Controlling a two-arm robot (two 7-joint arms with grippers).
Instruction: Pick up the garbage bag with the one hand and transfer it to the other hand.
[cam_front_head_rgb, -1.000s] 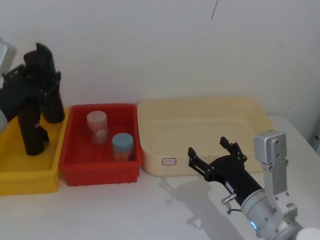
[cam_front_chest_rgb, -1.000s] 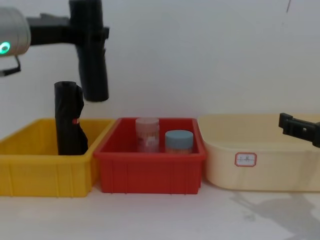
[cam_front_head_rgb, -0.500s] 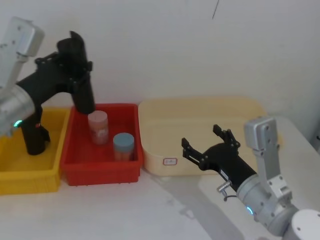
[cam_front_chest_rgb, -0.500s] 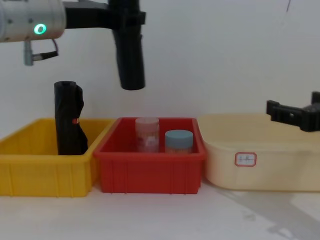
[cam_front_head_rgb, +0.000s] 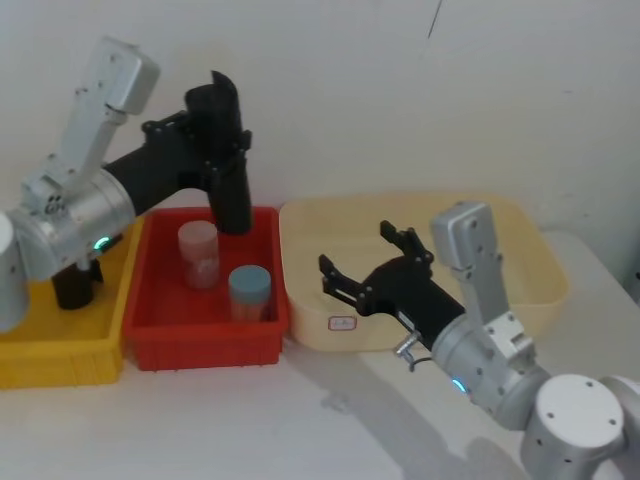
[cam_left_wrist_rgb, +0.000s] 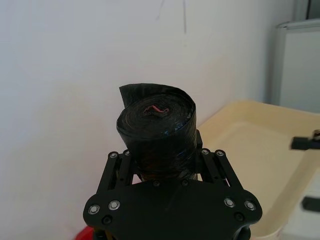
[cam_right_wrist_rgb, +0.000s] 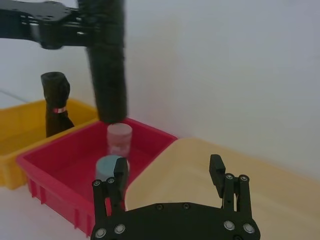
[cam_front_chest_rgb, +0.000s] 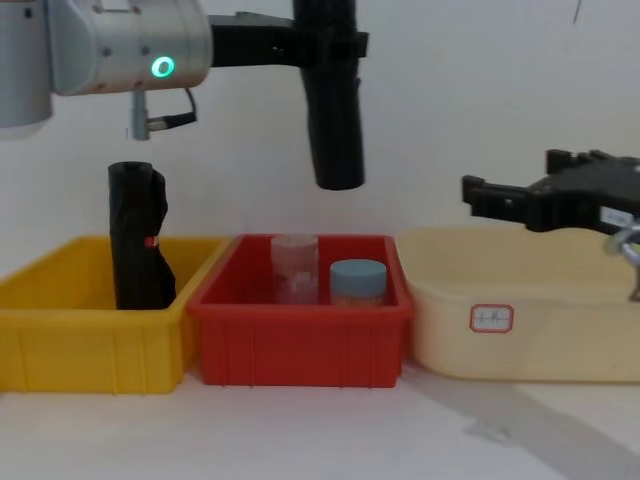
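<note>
The bag (cam_front_head_rgb: 229, 175) hangs upright in the air over the back of the red bin (cam_front_head_rgb: 200, 345), its lower end above and clear of the pink jar (cam_front_head_rgb: 197, 255) and the blue-lidded jar (cam_front_head_rgb: 248, 292) inside. The left claw (cam_front_head_rgb: 207, 140) is clamped on its upper part, with the top of the roll poking out above the fingers and the lower half bare.

We judge it to be light and fairly stiff as a tightly wound roll, but its plastic skin is smooth and likely slippery. The left wrist view shows a loose flap at the top edge that could peel if pinched. The bare lower half looks like the place to take hold, squarely across the cylinder and below the left claw's fingers.

The right claw (cam_front_head_rgb: 365, 262) is spread apart, holding nothing, above the near left part of the cream tub (cam_front_chest_rgb: 560, 340) and aimed toward the bag, well apart from it. A lumpier roll (cam_front_chest_rgb: 137, 240) stands in the yellow bin (cam_front_head_rgb: 50, 355) on the bench (cam_front_head_rgb: 250, 420).
</note>
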